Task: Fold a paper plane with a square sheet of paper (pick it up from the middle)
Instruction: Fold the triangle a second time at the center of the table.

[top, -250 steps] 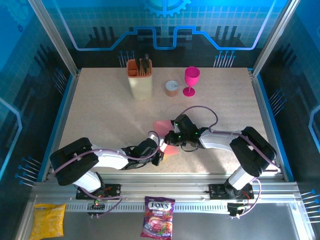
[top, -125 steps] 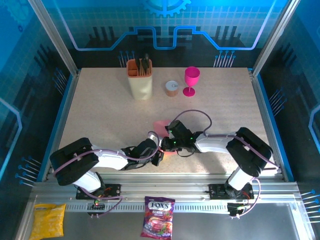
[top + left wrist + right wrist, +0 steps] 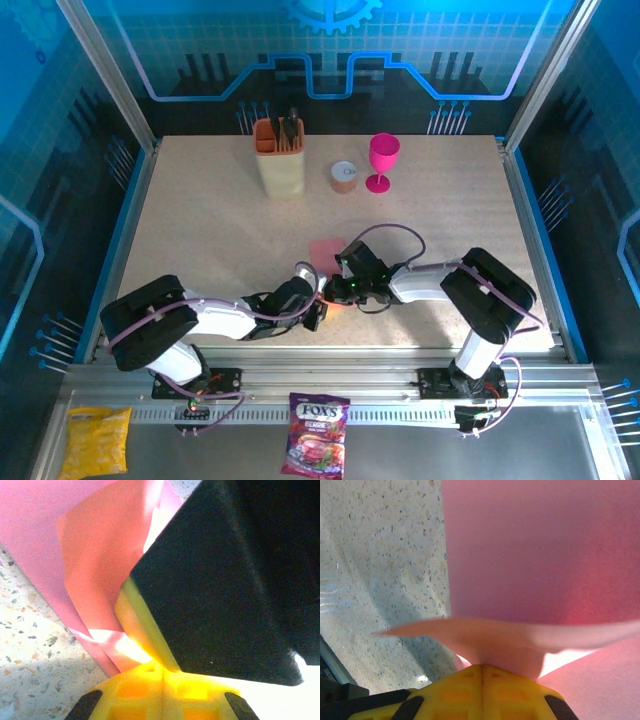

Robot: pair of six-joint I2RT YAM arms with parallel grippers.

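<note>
— Purple bag point(image 3: 316, 432) at six o'clock: any writing?
— "FOX'S".
— And the square sheet of paper point(image 3: 324, 252)?
— Mid-table point(image 3: 220, 220), folded, long axis twelve-to-six, free edge toward twelve.
— Hands?
— Right hand point(image 3: 482, 667) clamped on a fold. Left hand point(image 3: 320, 300) closed, paper against its fingers (grip unclear).

1. A dark purple-red sweet bag point(image 3: 316, 445) lay on the metal ledge point(image 3: 520, 440) at the near edge, and it carried the brand "FOX'S" in large pale letters near its top.
2. Smaller print under that brand on the same bag was too fine to read.
3. A yellow bag point(image 3: 97, 442) at the ledge's left end bore markings too blurred to make out.
</note>
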